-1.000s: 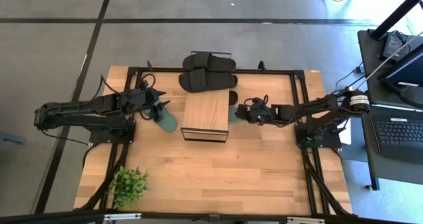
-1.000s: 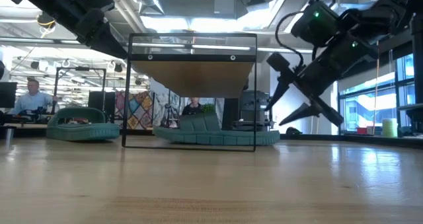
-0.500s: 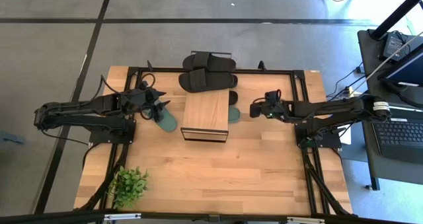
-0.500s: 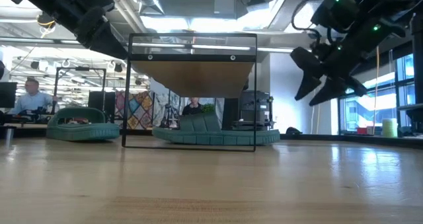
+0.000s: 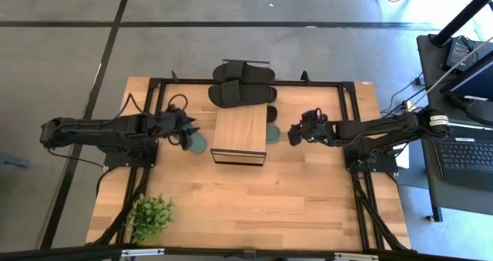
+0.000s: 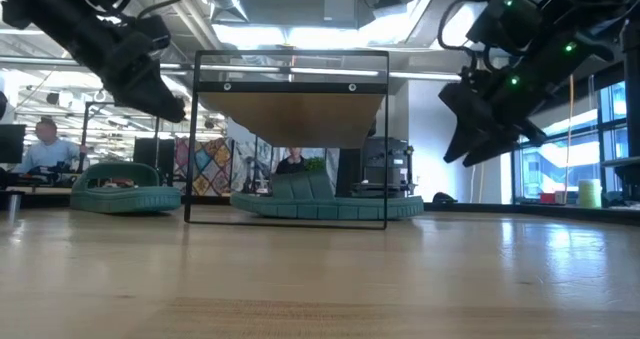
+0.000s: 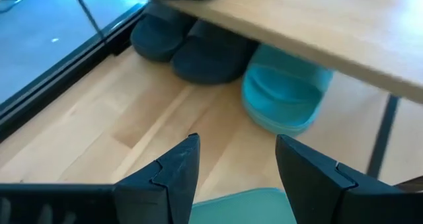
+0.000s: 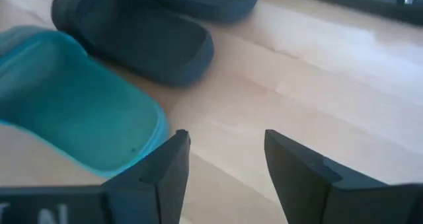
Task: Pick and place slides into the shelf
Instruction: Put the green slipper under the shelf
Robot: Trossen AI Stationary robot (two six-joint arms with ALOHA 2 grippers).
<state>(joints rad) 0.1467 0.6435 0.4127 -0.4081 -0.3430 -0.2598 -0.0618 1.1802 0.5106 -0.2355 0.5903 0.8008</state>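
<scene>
Left jaws lower, green slide (image 7: 251,207) beneath.

Bright even overhead light; window glare behind in low view; wrist views softly blurred

No brand, label, number or sign can be read in any of the 4 views. The only lettering is at the lower left of the right wrist view, where pale strokes resembling an "N" stand on the dark gripper body (image 8: 46,214), cut off by the frame edge and too partial to make out as a word.
</scene>
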